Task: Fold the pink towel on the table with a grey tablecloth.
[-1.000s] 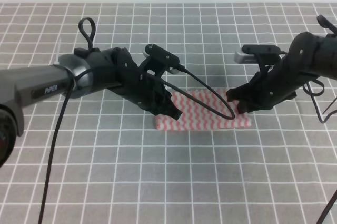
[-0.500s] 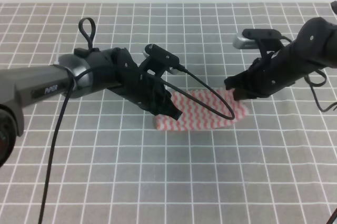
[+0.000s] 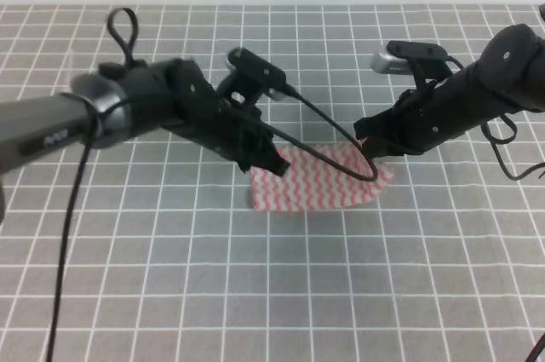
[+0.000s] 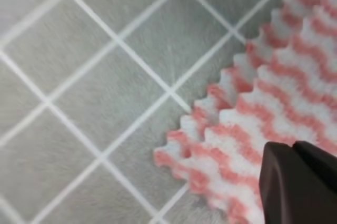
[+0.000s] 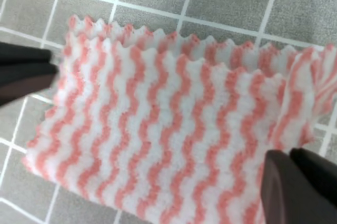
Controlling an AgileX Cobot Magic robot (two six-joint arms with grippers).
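Change since 1 s ago: rising off the grey tablecloth [image 3: 170, 277] at the gripped right end, right corner curling up and leftward, left arm lifting and tilting.
Pink towel [image 3: 319, 185]: lying near the middle of the table, already doubled into 2 layers, long axis running left to right, front edge resting on the cloth.
Left gripper [image 3: 271, 160]: holding nothing, lifting away above the towel's left end.
Right gripper [image 3: 372, 151]: pinching the right end, that corner hanging raised and folded over at the fingertips [image 5: 297, 184].
Key relation: towel held only by the right gripper, at its right end; judging a short-axis fold next, carrying the right end leftward toward the left gripper, the right arm having the raised corner.
Writing: showing only a blurred white mark on the left arm's sleeve, not readable.
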